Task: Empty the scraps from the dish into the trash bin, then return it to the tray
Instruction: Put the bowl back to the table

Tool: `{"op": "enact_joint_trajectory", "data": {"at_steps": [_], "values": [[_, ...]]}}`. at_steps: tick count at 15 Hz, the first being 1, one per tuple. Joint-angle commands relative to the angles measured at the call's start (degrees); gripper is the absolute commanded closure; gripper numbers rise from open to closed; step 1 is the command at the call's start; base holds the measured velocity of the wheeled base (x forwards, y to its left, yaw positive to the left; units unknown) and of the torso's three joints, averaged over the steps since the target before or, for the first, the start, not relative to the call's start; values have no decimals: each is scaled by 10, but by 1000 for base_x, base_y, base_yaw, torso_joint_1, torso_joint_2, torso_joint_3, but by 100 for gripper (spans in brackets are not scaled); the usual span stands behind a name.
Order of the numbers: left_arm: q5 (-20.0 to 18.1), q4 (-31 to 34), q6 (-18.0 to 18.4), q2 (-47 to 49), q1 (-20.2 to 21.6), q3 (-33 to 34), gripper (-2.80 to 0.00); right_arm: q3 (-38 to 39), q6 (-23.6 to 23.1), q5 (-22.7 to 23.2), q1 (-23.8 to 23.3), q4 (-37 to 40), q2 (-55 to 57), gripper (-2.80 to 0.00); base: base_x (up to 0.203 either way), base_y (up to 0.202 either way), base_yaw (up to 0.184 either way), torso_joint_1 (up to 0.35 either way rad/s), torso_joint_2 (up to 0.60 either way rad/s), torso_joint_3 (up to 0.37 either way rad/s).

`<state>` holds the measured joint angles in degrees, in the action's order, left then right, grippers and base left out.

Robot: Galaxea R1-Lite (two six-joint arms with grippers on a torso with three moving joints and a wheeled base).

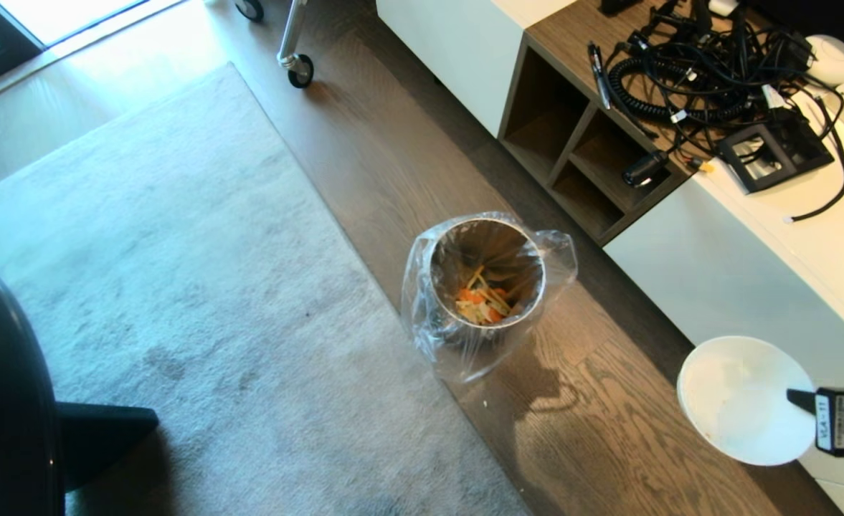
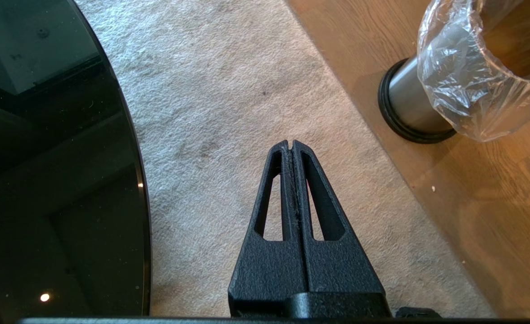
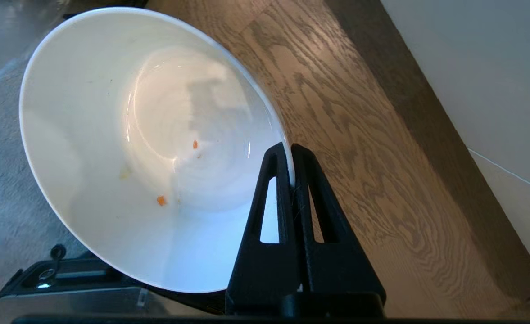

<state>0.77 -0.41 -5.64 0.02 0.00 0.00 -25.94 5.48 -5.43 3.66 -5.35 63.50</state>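
Note:
My right gripper [image 1: 794,398] [image 3: 290,150] is shut on the rim of the white dish [image 1: 741,398] [image 3: 147,148], held in the air over the wooden floor to the right of the trash bin [image 1: 486,283]. The dish is tilted and holds only a few tiny orange crumbs [image 3: 160,200]. The steel bin with its clear bag liner [image 2: 467,76] stands on the floor, and the scraps [image 1: 482,301], orange chunks and pale sticks, lie at its bottom. My left gripper [image 2: 291,145] is shut and empty, parked above the carpet. The tray is out of view.
A grey carpet [image 1: 149,272] covers the floor left of the bin. A white cabinet [image 1: 723,272] with open wooden shelves [image 1: 572,143] runs along the right, its top covered with cables [image 1: 701,72]. A dark round glass tabletop [image 2: 48,180] sits at the near left.

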Motion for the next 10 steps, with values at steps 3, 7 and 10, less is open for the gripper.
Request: {"op": "enact_joint_trajectory", "data": {"at_steps": [3, 7, 10], "values": [[0, 0, -1, 0, 0, 0, 0, 139, 7, -21, 0, -91, -114, 0, 0, 0, 0, 0, 0, 0], [0, 0, -1, 0, 0, 0, 0, 240, -3, -23, 0, -185, -208, 0, 0, 0, 0, 0, 0, 0], [0, -1, -1, 0, 0, 0, 0, 255, -45, -20, 1, -119, -320, 0, 0, 0, 0, 0, 0, 0]]}}
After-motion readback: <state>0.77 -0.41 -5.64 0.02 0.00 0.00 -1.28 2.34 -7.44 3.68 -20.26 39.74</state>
